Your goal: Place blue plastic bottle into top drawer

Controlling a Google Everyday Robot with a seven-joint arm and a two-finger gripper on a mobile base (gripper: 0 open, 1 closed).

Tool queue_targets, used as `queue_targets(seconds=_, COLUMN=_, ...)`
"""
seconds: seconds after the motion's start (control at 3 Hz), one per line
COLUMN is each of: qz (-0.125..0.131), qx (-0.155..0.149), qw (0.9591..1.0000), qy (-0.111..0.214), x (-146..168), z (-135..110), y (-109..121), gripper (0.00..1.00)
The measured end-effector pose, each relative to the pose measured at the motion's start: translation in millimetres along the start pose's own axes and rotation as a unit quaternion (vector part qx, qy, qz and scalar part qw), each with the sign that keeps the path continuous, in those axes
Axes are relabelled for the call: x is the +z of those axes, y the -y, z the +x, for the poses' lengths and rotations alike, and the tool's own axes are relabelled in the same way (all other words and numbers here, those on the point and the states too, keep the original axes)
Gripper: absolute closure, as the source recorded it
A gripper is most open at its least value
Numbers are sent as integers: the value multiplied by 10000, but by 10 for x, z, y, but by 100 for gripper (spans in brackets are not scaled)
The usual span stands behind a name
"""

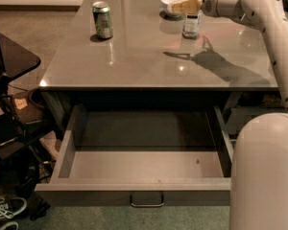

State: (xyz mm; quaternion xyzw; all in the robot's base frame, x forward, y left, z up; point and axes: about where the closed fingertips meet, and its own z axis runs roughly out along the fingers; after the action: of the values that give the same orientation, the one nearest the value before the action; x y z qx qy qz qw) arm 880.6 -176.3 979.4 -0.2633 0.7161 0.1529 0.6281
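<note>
Field notes, one camera looking down over the front of the cabinet.

- Wide shallow grey top drawer (144, 164): pulled fully out, curved metal handle (147, 201) centred on its front. Nothing lies inside. Judged ready to receive, so the opening step looks done.
- Slim clear bluish plastic bottle (191, 24): stands upright on the glossy grey surface (144, 56), far behind the drawer and toward the drawer's right end. Its base is on the surface, so it is not yet lifted.
- Tan-tipped gripper (178, 6): at the height of the bottle's upper part, far behind the drawer, reaching in sideways from the drawer's right. It overlaps the bottle's neck area from this angle. It is open and has not closed on the bottle. The side approach suits a tall narrow thing, which is likelier to stay upright under a grip across its body.
- White arm (264, 23): stretches back over the drawer's right end, which leaves the drawer mouth open to a later drop.
- Small white bowl (173, 3): just beside the bottle, further from the drawer. Judged a crowding risk for the gripper.
- Green soda can (102, 19): behind the drawer's left part, well apart from the bottle and no part of the job.

Step in hand, by my reading: the grasp. Lift and carry forward remain.
</note>
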Motion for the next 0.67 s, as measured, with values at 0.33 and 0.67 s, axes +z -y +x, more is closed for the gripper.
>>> queue_targets(seconds=0.33, qz=1, qx=0, qw=10000, qy=0, x=0, z=0, y=0, gripper=0)
queue_targets(seconds=0.67, qz=297, qx=203, qw=9992, qy=-155, x=177, z=123, y=106, gripper=0)
